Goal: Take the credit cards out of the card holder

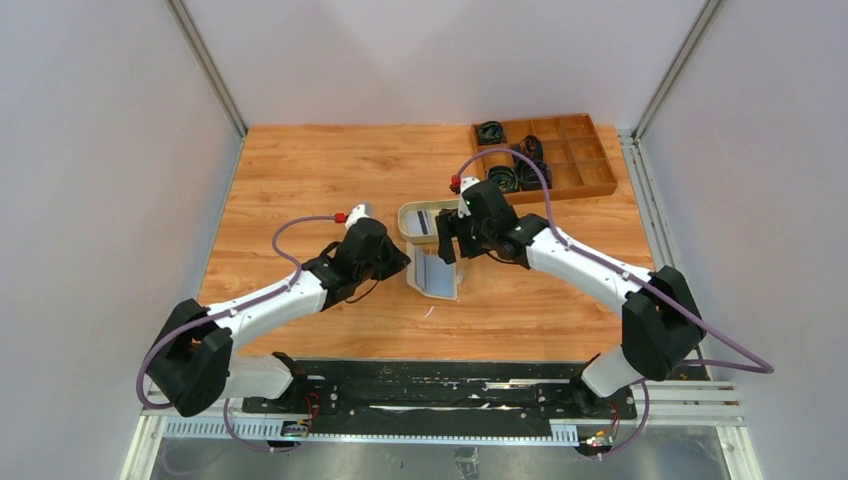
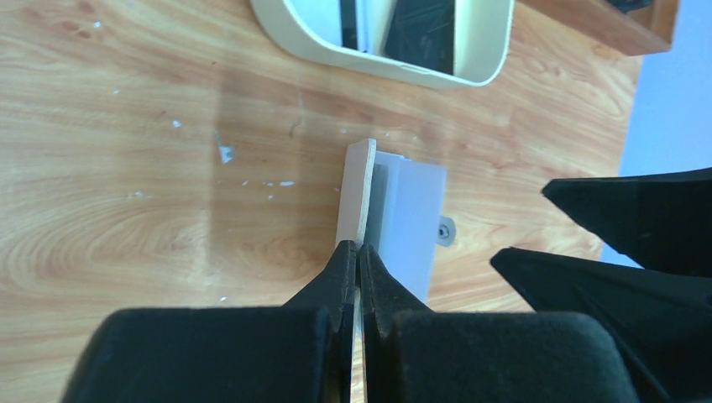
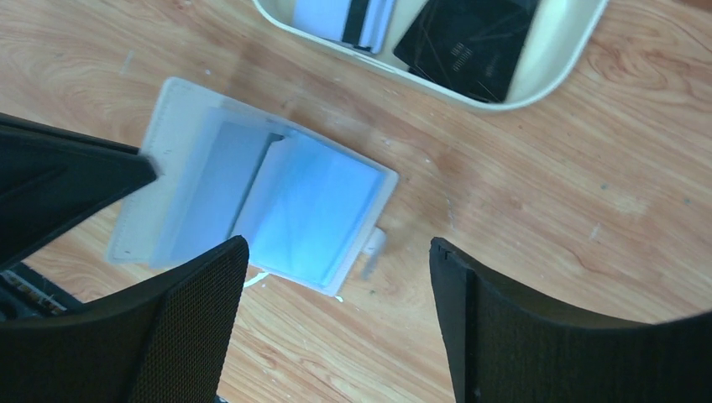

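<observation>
The card holder point(image 3: 277, 193) is held open above the surface point(image 1: 300, 180), just beside the oval tray point(image 1: 403, 222); the left jaws are pinched shut on the thin edge of its cream flap and hold that flap raised; the right jaws hang wide apart above it with nothing between them. Credit cards point(image 3: 470, 38) lie in the tray, a black one and a pale striped one point(image 3: 344, 17); the blue lining is washed out, so I cannot tell whether any card is left in the pockets.

The left grip takes only a narrow edge; a pull on a tight card would likely tug the flap free or drag the whole holder along. The right jaws, coming down close to the left fingers point(image 3: 59, 176), could strike them; a fingertip could also catch the snap tab point(image 3: 375, 243) and fold the holder shut.
</observation>
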